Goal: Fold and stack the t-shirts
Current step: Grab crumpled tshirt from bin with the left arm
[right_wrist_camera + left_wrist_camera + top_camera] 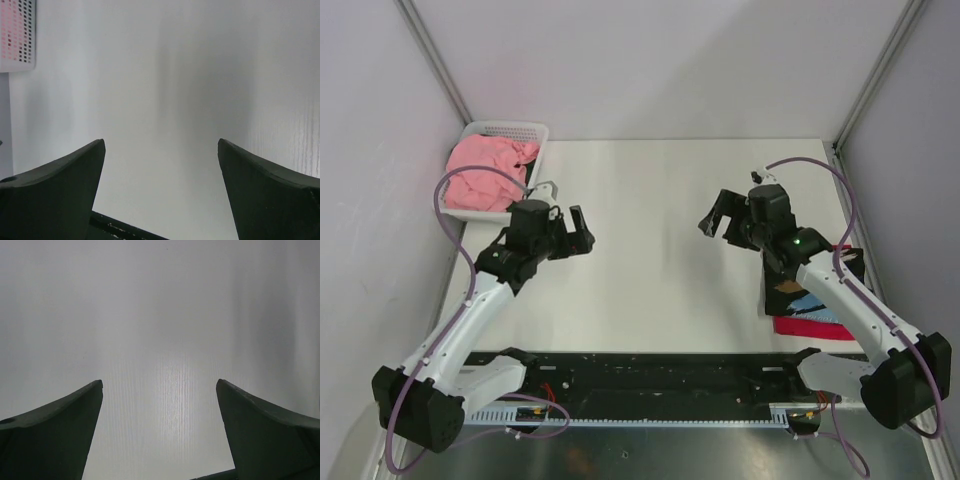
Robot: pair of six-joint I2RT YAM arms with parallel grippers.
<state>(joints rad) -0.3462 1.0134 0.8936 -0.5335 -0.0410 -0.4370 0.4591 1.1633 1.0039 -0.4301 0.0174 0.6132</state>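
A crumpled salmon-pink t-shirt fills the white mesh basket at the back left of the table. At the right edge lies a folded pile partly under my right arm: a black t-shirt with blue-and-tan print on top of a red one. My left gripper hangs open over bare table, right of the basket, with nothing between its fingers. Facing it from the right, my right gripper is open and empty too. The wrist views show each gripper, left and right, over white tabletop.
In the right wrist view, the basket's wall appears at the top left, with pink cloth behind the mesh. Grey walls with metal posts enclose the table on three sides. A black rail runs along the near edge between the arm bases.
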